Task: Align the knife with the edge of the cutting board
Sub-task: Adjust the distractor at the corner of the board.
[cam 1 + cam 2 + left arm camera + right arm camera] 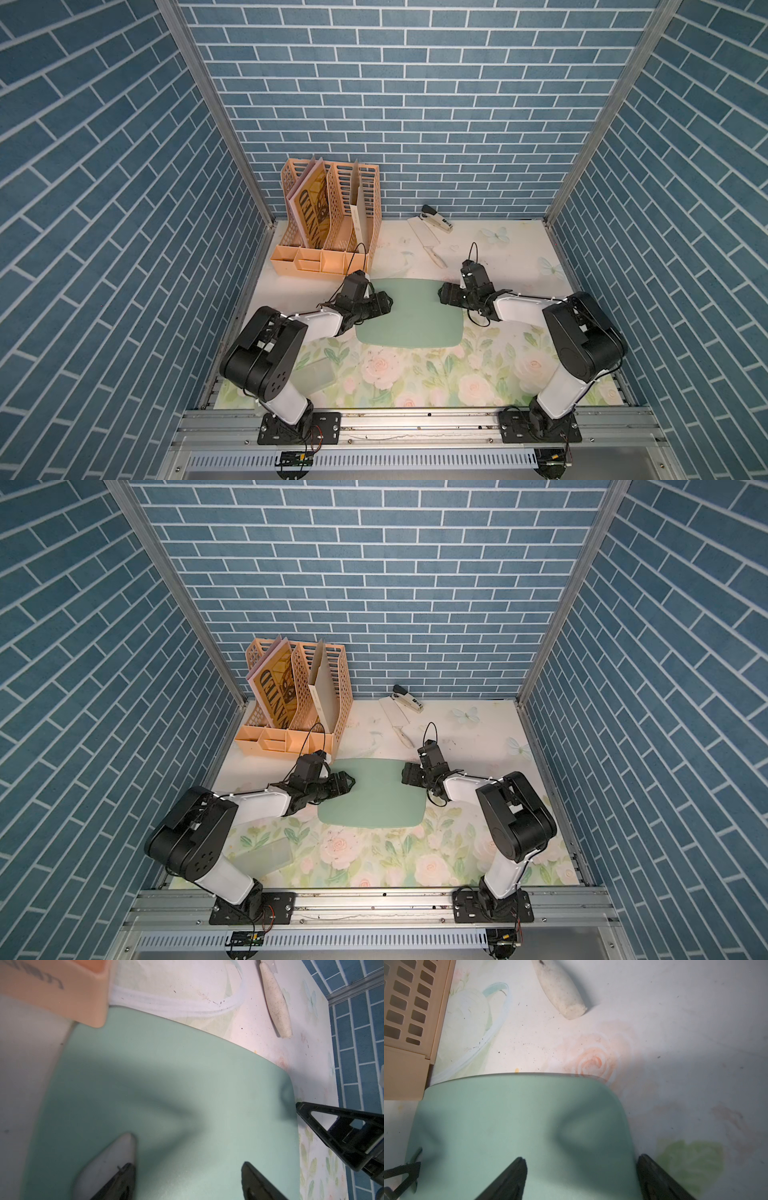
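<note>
The pale green cutting board lies flat mid-table, seen in both top views. The white knife lies behind it, apart from it, slanted, with its cream handle toward the board's far right corner; only the handle shows in the wrist views. My left gripper hovers over the board's left side, open with only bare board between its fingers. My right gripper is open at the board's right edge, one finger over the board, the other past its rim.
A peach file organiser with papers stands at the back left, its tray close to the board's far left corner. A black-and-white stapler lies by the back wall just behind the knife blade. A translucent sheet lies front left under the left arm.
</note>
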